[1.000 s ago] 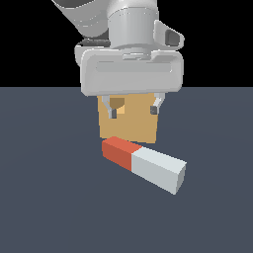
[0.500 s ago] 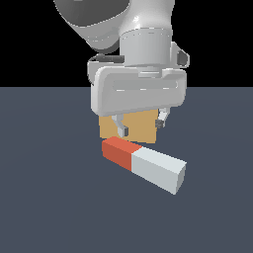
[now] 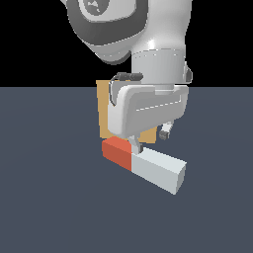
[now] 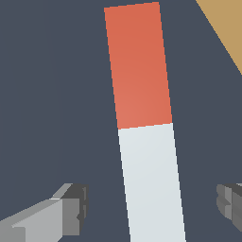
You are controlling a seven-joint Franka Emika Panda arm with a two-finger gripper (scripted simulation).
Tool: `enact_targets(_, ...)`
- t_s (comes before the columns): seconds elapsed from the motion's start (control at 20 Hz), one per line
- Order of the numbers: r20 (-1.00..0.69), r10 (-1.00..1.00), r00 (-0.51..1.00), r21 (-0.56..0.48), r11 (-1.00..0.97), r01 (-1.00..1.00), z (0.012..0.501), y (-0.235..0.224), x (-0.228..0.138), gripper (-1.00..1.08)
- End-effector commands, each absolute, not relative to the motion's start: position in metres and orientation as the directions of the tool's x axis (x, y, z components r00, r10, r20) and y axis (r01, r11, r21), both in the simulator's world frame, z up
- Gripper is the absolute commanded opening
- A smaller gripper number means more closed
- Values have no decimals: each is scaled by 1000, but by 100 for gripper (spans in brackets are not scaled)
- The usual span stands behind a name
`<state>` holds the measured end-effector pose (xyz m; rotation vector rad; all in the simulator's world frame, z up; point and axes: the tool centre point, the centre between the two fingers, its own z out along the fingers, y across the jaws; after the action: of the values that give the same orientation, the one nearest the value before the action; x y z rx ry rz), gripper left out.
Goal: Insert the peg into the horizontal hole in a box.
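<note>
The tool (image 4: 151, 203) stands wide open over the peg (image 4: 144, 123), one finger (image 4: 71, 210) on each side of the pale grey part and neither touching it, so it has hold of nothing. In the exterior view the fingers (image 3: 134, 146) reach down to about the peg's (image 3: 146, 165) top face, near the seam where red-orange meets grey; that looks like a grasp being lined up on the longer grey end, which would leave the red end free to lead. The peg lies flat on the table (image 3: 49, 197), its red end just beside the foot of the box (image 3: 104, 106), its grey end running away from the box toward the near edge. The box stands behind the arm, which hides most of it; the hole cannot be seen in either view, so how well the peg lines up with it cannot be judged. The jaws straddle the peg across its width, which suits a square bar: flat pads on flat sides should resist twisting.
</note>
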<state>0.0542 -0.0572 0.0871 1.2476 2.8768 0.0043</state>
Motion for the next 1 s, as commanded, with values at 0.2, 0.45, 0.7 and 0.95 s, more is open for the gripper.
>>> enact_targets(0.2,-1,666,-746,2,746,666,77,-58,62,100)
enact_targets(0.45,0,648,-762,0,762,648,74,-58,65,100)
enact_targets(0.7,0,651,-759,0,759,651,71,-59,64,100)
enact_targets(0.95,0,649,-760,0,760,649,50,-58,64,100)
